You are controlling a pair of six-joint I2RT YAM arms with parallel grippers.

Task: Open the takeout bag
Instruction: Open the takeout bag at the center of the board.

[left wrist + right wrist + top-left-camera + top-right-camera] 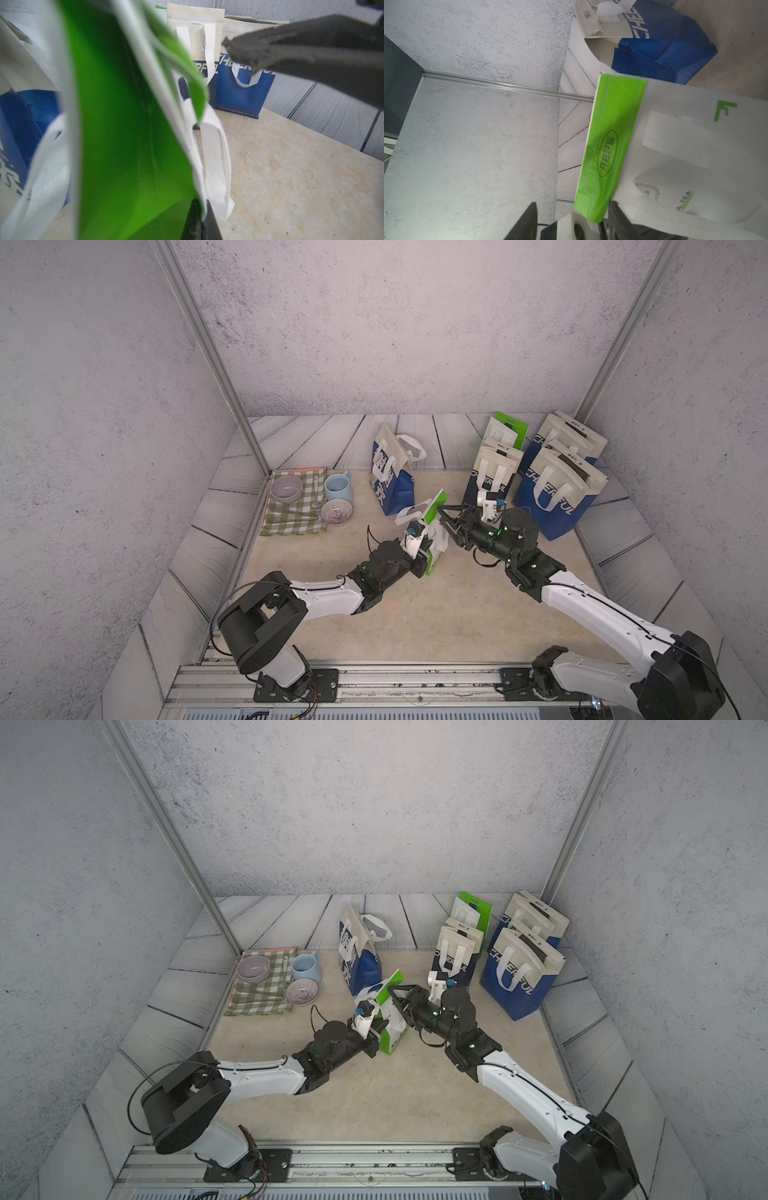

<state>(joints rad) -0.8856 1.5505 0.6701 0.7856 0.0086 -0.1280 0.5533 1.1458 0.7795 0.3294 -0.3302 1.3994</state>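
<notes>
With the left gripper (202, 220) clamped on one side of the small green-and-white fabric takeout bag (436, 549) in the middle of the beige table (415, 614), the right gripper (444, 517) holds its jaws apart around the green top flap (608, 145), so next it probably closes and pulls the mouth open

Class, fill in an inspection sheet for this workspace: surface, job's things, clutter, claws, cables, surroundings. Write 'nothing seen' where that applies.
Surface: mottled beige tabletop.
Job's things: green-and-white bag, upright, mid-table.
Clutter: checked cloth bearing one bowl, with a blue mug and a second bowl beside it; other bags at the back.
Claws: left claw shut on the bag's side; right claw open at its green flap.
Cables: black cables loop along both arms.
Surroundings: grey walls, metal frame posts.
</notes>
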